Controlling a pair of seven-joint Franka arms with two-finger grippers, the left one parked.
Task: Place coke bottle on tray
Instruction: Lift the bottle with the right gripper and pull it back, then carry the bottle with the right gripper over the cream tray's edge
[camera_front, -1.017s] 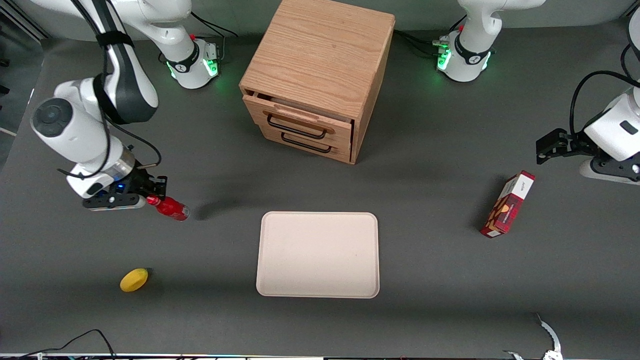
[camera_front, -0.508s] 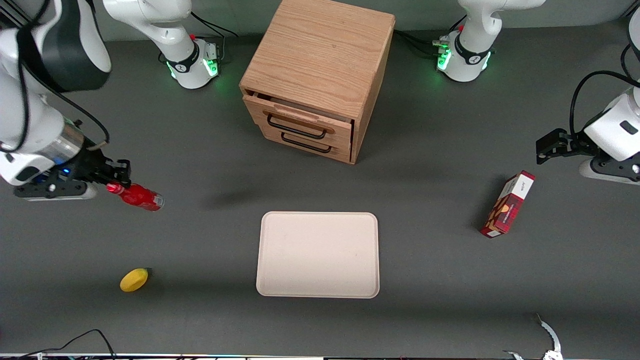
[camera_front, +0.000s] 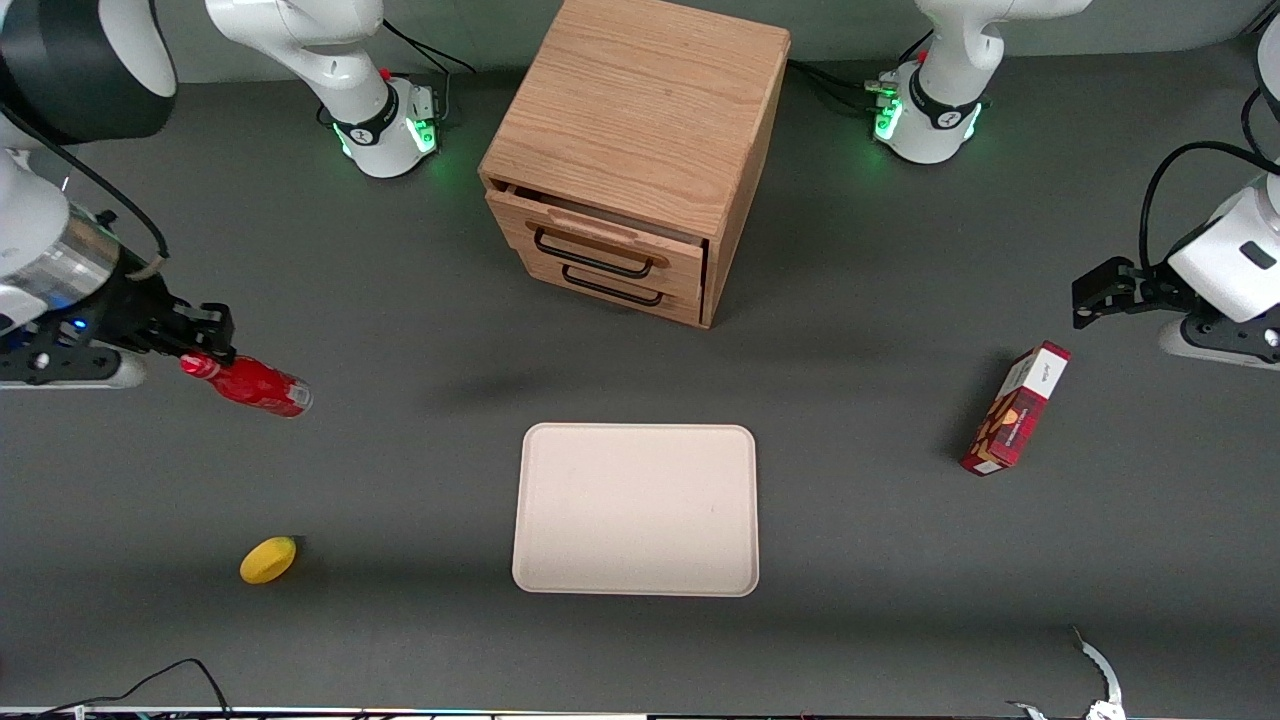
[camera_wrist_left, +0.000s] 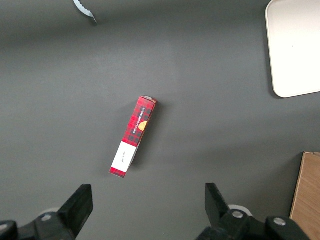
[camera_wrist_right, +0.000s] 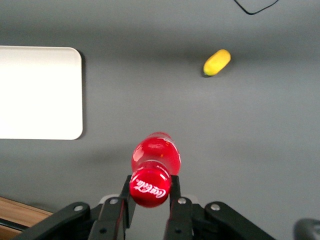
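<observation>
Red and glossy, the coke bottle (camera_front: 246, 384) hangs off the table, pinched at its neck just under the cap between the two black fingers (camera_wrist_right: 121, 206) of the gripper (camera_front: 205, 345). It hangs tilted, with the cap end up in the gripper and the base pointing down and toward the tray (camera_front: 636, 509). In the right wrist view the bottle (camera_wrist_right: 155, 167) is seen from its cap end, the white script on the red cap facing the camera, a finger pressed to each side of the neck.

Taking the tray as the landmark, the bottle and the gripper are well apart from it, toward the working arm's end of the table and slightly farther from the front camera than it. A yellow lemon (camera_front: 268, 559) lies on the grey table (camera_front: 860, 600), also toward the working arm's end from the tray. The wooden drawer cabinet (camera_front: 632, 160) stands farther from the front camera than the tray, with its top drawer slightly pulled out. A red plaid carton (camera_front: 1015, 408) lies flat toward the parked arm's end from the tray.
</observation>
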